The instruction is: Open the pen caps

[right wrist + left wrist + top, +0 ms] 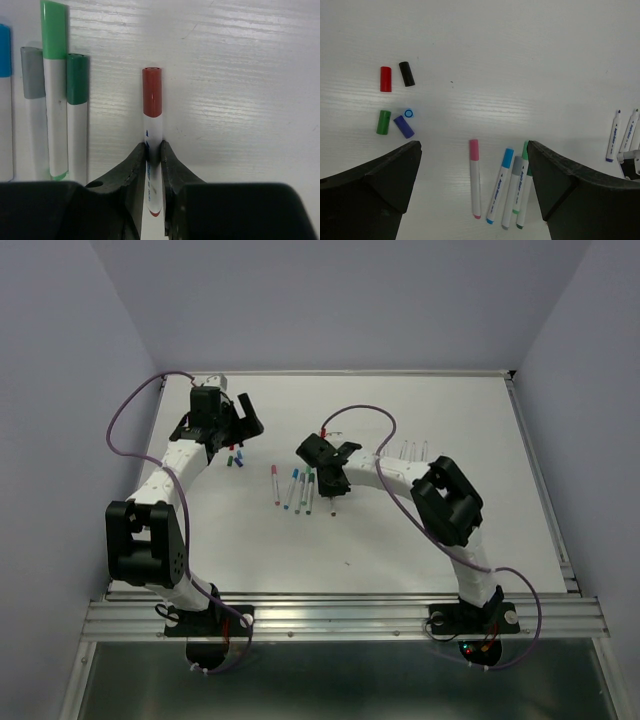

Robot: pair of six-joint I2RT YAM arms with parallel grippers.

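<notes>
The pen caps [236, 456] already off their pens are seen as a small cluster toward the far left corner of the worktop [450, 540]. A red cap [385, 79] and a black cap [407, 73] are laid side by side but apart. Nearer the arms, a green cap [383, 122] and a purple cap [404, 126] are laid flat, and a blue cap [409, 113] is stood on end just beside the purple one. The left gripper [232, 428] is held above this area with its jaws spread wide, and nothing is gripped between its fingers [395, 170]. Around the middle of the worktop a row of capped pens is laid out: a pink-capped pen [475, 180], a blue-capped pen [499, 192], a grey-capped pen [35, 130], a light-green-capped pen [56, 115] and a dark-green-capped pen [76, 140]; the last three are packed close together. Just beside that row, on its right-hand end, the right gripper [153, 150] is clamped on the white barrel of a brown-capped pen [153, 131], with a finger pressed against each side; its brown cap [151, 92] is still fitted and is left clear of the fingers. A few uncapped pens [414, 451] are laid toward the far edge, right of centre and well apart from the loose caps.
</notes>
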